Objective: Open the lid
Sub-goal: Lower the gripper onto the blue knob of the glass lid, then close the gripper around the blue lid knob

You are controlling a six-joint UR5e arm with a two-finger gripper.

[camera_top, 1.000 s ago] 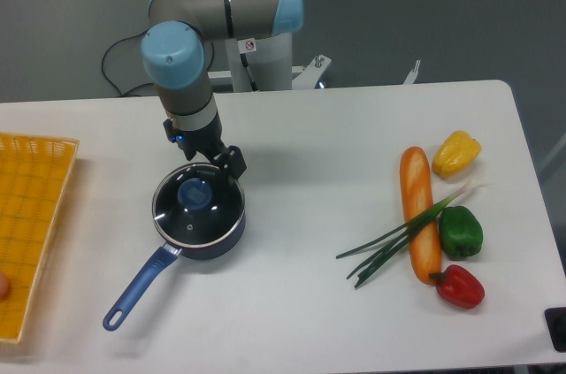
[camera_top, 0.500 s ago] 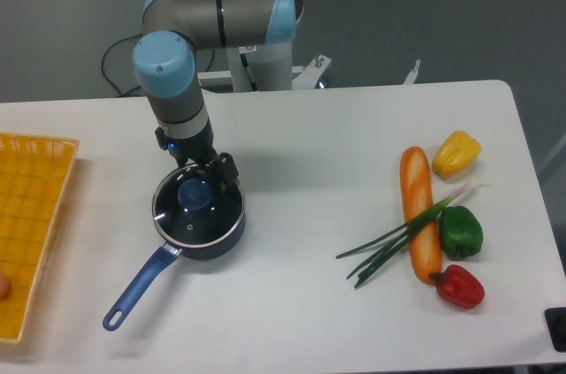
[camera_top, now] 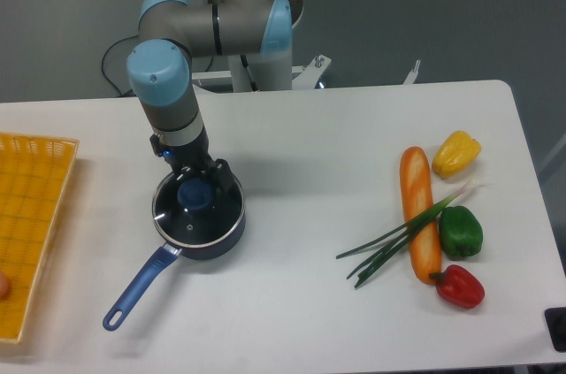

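Lid: the round transparent glass lid with a thin metal rim and a blue centre knob (camera_top: 196, 196) sits flat on the dark blue long-handled saucepan (camera_top: 177, 241), left of centre on the white table (camera_top: 292, 303).
Gripper: the black two-finger gripper (camera_top: 198, 179) on the grey and light-blue arm (camera_top: 168, 100) hangs just over the knob, its fingers spread to either side of it (not clamped on anything, as far as this view shows).
Contact: I cannot tell whether the fingertips touch the knob or sit a little above it.
Step in hand: lining up and lowering onto the knob before the grasp.
Doing it well: keep the knob midway between the fingers, come down straight until the pads sit below its widest part, then squeeze evenly; lift vertically so the rim clears the pan without dragging it.
Risk: an off-centre pinch may tilt the glass or nudge the pan by its handle.
Bystanders: a yellow mesh basket (camera_top: 31, 215) at the left edge; vegetables well apart on the right.
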